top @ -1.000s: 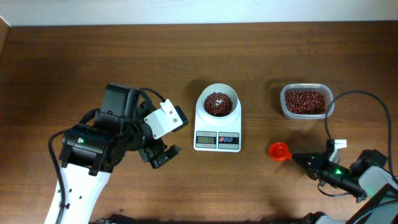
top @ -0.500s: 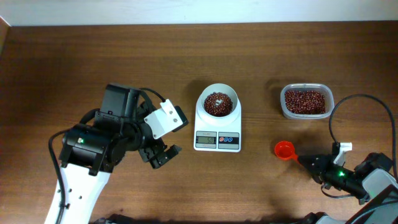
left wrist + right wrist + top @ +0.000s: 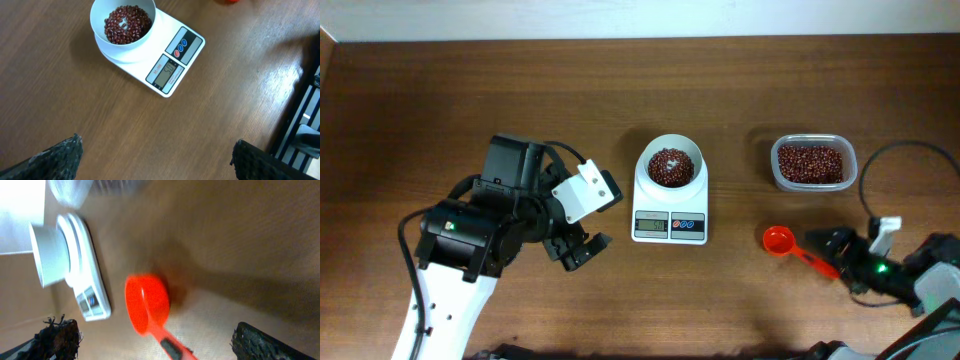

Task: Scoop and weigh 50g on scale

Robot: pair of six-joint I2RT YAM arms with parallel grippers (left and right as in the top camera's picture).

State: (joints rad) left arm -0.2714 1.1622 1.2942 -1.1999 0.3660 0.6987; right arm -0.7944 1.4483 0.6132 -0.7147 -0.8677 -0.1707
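The white scale [image 3: 669, 226] stands mid-table, and its round bowl [image 3: 649, 160] holds a heap of dark red-brown beans [image 3: 671, 167]. To its right a red scoop [image 3: 778, 239] lies on the wood. The scoop's handle runs between the fingers of my right gripper [image 3: 838, 256], which is open and not touching it. In the right wrist view the scoop [image 3: 147, 302] is blurred, with the open right gripper [image 3: 152, 329] spread wide around its handle. My left gripper [image 3: 576, 249] hangs open left of the scale. Nothing is between its fingers, and its wrist view shows the scale [image 3: 170, 70] and beans [image 3: 127, 24] ahead.
A clear plastic tub [image 3: 812, 185] with more beans [image 3: 810, 162] sits at the back right, beyond the scoop. A black cable [image 3: 880, 160] loops over the table near the right arm. The table's front edge is close behind both arms.
My right gripper has gone from shut on the scoop's handle to wide open, releasing it. The arm and scoop had shifted slightly right first. The left arm has not moved.
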